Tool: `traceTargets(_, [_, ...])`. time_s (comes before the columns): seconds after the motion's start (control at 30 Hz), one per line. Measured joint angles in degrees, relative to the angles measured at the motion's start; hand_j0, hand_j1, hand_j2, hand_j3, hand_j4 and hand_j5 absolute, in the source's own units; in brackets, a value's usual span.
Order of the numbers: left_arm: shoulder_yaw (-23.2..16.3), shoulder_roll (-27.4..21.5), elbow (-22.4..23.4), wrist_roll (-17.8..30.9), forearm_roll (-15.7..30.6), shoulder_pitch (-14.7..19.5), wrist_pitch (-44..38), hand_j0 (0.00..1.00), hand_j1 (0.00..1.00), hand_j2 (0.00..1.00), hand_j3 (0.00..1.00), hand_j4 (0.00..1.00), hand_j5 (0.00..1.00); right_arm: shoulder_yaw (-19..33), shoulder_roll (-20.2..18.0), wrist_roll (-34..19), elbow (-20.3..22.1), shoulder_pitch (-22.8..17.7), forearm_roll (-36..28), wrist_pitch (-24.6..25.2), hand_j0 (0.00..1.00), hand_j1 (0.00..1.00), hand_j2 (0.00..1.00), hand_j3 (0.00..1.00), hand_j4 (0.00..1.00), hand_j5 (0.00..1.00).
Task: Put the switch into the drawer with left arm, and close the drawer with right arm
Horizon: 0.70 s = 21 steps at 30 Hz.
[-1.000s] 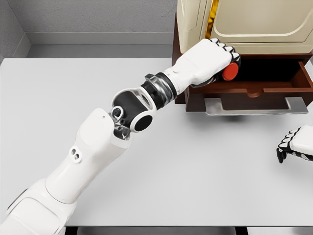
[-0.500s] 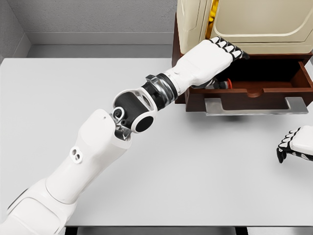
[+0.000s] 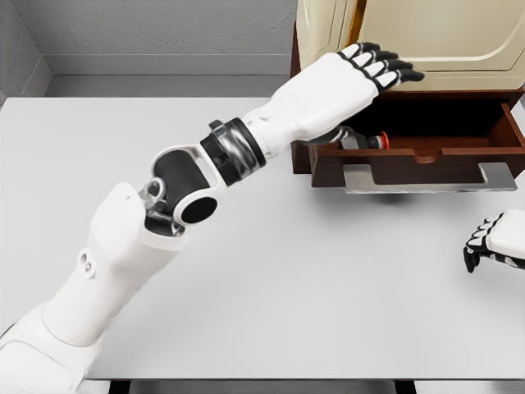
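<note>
Closest to the camera is the left arm, coming in from the lower left and stretching diagonally across the pale grey worktop (image 3: 271,287). Over at the right edge, the right hand (image 3: 495,240) sits low on the worktop, only partly in frame. Its dark-tipped fingers look loosely curled with nothing in them, well apart from the drawer.

Further back, the drawer (image 3: 426,156) is pulled open. It's dark reddish-brown wood with a flat silver handle (image 3: 428,178) sticking out the front. The switch (image 3: 371,139) lies inside at the left end, on its side. You can see a grey metallic body with a bit of red at the end facing right. It's small and partly tucked under the hand, so not much more detail than that.

The left hand (image 3: 353,78) hovers above the drawer's left end, fingers (image 3: 385,70) stretched out straight and spread, gripping nothing, and not touching the switch below.

Behind it all is a cream-coloured cabinet (image 3: 426,41) sitting on top of the drawer unit, with a gold strip down its left side.
</note>
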<state>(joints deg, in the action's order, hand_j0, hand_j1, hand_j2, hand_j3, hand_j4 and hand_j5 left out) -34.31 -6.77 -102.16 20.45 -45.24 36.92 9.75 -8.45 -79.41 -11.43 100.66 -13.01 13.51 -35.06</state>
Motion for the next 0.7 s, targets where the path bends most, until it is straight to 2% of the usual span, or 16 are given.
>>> traceTargets(0.1, [4.41,-5.23,-0.69,-0.01,6.31,-2.81,8.83,1.0,1.0,1.0,1.0,1.0,1.0,0.11,0.0,-0.01,0.01,0.0,-0.26,0.0,0.37,0.37,0.37,0.37,0.37,0.37])
traceTargets(0.2, [10.91,-11.29,-0.95,0.0,13.83,-8.17,18.92,1.0,1.0,1.0,1.0,1.0,1.0,0.11,0.07,-0.08,-0.04,0.71,-0.9,0.0,0.37,0.37,0.37,0.37,0.37,0.37])
traceTargets(0.37, [22.04,-19.23,-0.89,0.0,27.4,-19.42,24.16,1.0,1.0,1.0,1.0,1.0,1.0,0.21,-0.89,0.13,-0.07,0.89,-3.24,0.0,0.37,0.37,0.37,0.37,0.37,0.37])
traceTargets(0.43, [24.5,-21.73,-0.26,-0.01,32.8,-23.9,24.75,1.0,1.0,1.0,1.0,1.0,1.0,0.23,-1.22,0.17,-0.09,0.97,-4.17,0.0,0.37,0.37,0.37,0.37,0.37,0.37])
traceTargets(0.47, [25.24,-22.73,0.72,0.01,34.61,-25.31,24.91,1.0,1.0,1.0,1.0,1.0,1.0,0.24,-1.44,0.19,-0.1,1.68,-4.72,0.0,0.37,0.37,0.37,0.37,0.37,0.37])
traceTargets(0.57, [26.54,-24.41,6.18,0.04,37.06,-25.58,25.17,1.0,1.0,1.0,1.0,1.0,1.0,0.25,-2.11,0.19,-0.11,2.4,-6.01,0.0,0.37,0.37,0.37,0.37,0.37,0.37])
traceTargets(0.63, [26.88,-24.96,11.19,0.09,36.52,-26.19,25.25,1.0,1.0,1.0,1.0,1.0,1.0,0.28,-2.32,0.22,-0.12,2.55,-6.41,0.0,0.37,0.37,0.37,0.37,0.37,0.37])
traceTargets(0.7, [27.34,-25.21,17.7,0.11,35.71,-25.4,25.3,1.0,1.0,1.0,1.0,1.0,1.0,0.11,-2.36,0.01,-0.15,3.16,-5.64,-0.21,0.37,0.37,0.37,0.37,0.37,0.37])
